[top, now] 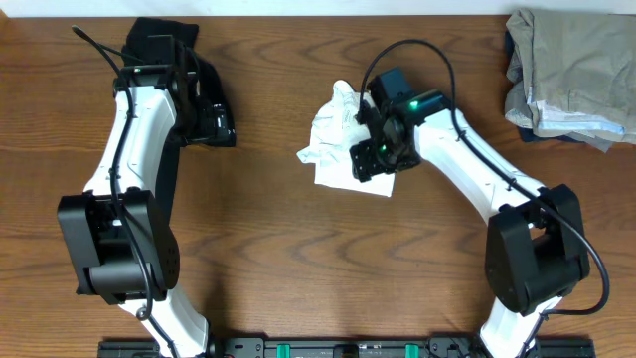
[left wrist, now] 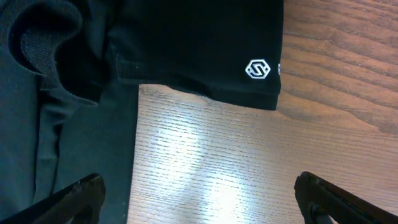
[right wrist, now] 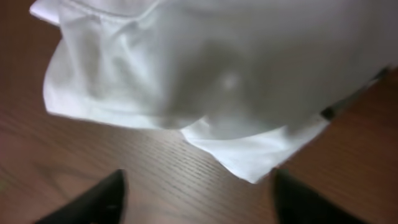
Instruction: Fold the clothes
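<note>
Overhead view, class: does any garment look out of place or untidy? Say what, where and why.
The white shirt lies crumpled in a heap mid-table, not spread flat. The black garment is bunched far left, partly under the left arm. A grey-beige pile sits rumpled in the far right corner.

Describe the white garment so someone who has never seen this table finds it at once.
On the wooden table, look near the centre, by the right end effector. The white shirt lies crumpled there. It is the only white cloth: the black garment lies upper left, the grey-beige pile in the top right corner.
</note>
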You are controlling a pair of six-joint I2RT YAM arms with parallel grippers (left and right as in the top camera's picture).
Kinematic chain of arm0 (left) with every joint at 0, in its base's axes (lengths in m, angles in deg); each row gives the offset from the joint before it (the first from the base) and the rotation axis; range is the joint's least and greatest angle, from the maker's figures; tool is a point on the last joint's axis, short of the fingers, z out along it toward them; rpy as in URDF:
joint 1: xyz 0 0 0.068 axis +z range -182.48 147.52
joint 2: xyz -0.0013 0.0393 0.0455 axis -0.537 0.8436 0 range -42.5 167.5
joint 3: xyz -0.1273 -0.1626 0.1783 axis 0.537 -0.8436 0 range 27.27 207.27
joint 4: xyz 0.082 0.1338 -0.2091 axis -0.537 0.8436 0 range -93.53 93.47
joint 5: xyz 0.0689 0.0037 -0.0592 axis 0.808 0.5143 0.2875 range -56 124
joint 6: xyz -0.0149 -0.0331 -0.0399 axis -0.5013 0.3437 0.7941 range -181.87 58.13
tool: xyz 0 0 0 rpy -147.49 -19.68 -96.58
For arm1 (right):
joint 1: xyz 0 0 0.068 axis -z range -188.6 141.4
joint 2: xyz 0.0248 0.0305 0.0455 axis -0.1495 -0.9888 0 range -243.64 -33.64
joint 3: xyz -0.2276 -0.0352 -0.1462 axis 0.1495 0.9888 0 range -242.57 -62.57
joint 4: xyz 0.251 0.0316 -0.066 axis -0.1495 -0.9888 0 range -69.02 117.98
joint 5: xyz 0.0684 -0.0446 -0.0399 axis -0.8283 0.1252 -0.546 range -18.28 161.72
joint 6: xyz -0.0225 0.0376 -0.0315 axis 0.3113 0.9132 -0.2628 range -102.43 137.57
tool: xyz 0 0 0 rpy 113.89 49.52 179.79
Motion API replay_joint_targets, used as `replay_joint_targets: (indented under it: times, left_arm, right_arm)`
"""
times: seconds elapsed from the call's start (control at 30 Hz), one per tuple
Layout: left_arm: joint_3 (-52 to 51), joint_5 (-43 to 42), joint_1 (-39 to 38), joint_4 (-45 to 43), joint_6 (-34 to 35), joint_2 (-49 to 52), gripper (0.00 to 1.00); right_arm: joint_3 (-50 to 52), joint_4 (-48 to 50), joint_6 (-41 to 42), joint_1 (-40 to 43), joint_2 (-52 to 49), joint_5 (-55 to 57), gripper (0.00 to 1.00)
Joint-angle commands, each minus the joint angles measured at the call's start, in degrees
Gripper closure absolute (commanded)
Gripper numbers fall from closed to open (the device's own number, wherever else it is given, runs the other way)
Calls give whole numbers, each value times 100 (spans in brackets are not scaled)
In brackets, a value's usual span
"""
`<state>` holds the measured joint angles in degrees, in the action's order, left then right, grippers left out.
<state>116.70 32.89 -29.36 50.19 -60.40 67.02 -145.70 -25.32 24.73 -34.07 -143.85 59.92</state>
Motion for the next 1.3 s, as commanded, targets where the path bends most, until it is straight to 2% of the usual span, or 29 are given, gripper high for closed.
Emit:
replay_joint_targets:
  times: [0.0,0.13,0.17,0.3,0.5,0.7,0.83,0.9,1.03,1.27]
  left_arm:
    - [-7,4,-2,13,-11,-20,2]
    - [-7,4,-2,17,-11,-20,2]
    - [-7,4,-2,17,-11,-20,2]
    - [-7,4,-2,13,-13,-20,2]
    - [-7,4,-2,13,-13,-20,2]
    - [-7,4,-2,-9,-13,-20,2]
    - [-7,4,-2,-11,-13,-20,2]
    - [-7,7,-2,-15,-13,-20,2]
    - [-7,7,-2,-33,-15,-20,2]
    - [-7,7,-2,-142,-13,-20,2]
  right_arm:
    - [372,369,50,-31,-31,-37,49]
    - [925,1283,55,-20,-48,-39,77]
    - [1036,1456,55,-4,-50,-37,80]
    - [1373,1843,94,118,-52,74,80]
    - [1777,1943,59,612,-52,1104,66]
    - [1961,2677,-610,1320,-52,1141,48]
    - [1932,3202,-1080,1777,-52,1137,31]
    - [1788,3246,-1172,1943,-44,1132,26]
    - [1045,2667,-1670,2026,101,800,19]
    - [-612,1292,-1967,1445,361,424,19]
